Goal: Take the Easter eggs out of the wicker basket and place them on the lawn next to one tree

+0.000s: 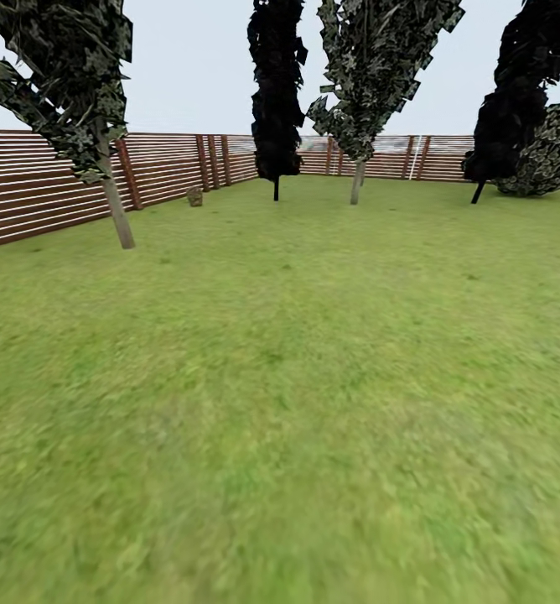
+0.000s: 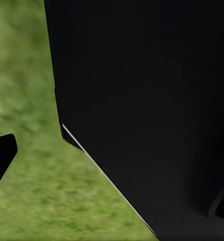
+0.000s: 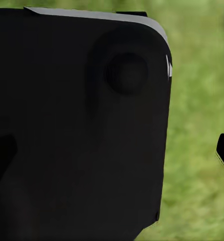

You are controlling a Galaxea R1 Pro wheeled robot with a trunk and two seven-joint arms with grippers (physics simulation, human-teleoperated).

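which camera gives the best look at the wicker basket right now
The head view: the basket is a small tan shape far off on the lawn by the fence. Both wrist views show dark robot body and grass, no basket.

rough lawn (mottled), slatted wood fence.

The robot's body is a broad matte-black panel with a thin pale-grey bevelled edge in the left wrist view; its housing in the right wrist view is black, round-cornered, grey-rimmed, bearing a round boss
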